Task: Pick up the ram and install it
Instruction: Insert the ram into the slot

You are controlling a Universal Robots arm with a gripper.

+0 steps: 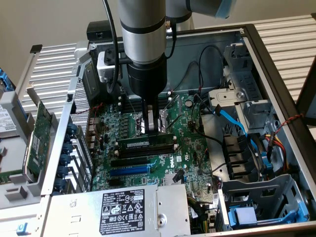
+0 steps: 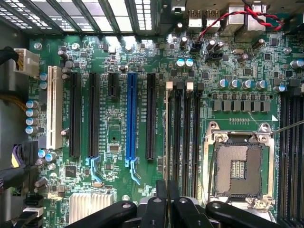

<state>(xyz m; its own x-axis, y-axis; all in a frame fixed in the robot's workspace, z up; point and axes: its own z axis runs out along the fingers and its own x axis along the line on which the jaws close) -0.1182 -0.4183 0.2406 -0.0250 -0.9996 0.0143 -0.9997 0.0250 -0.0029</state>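
Observation:
The ram [image 1: 140, 143] is a long thin green stick with a small white label. It stands on edge along the black memory slots [image 1: 144, 154] in the middle of the motherboard. My gripper [image 1: 155, 129] comes straight down onto its top edge near the end on the exterior view's right, shut on it. In the wrist view the ram [image 2: 166, 142] shows edge-on as a thin pale line. There it runs from my gripper [image 2: 167, 194] along the outermost memory slot [image 2: 176, 137], on the side away from the open CPU socket [image 2: 237, 168]. I cannot tell whether it is seated in the slot.
The open case walls [image 1: 266, 64] ring the motherboard. A power supply [image 1: 123, 207] sits at the front, and a blue cable [image 1: 232, 118] and drive cages at the exterior view's right. A green expansion card [image 1: 39, 133] stands outside the case. A blue expansion slot [image 2: 130, 118] lies beside the memory slots.

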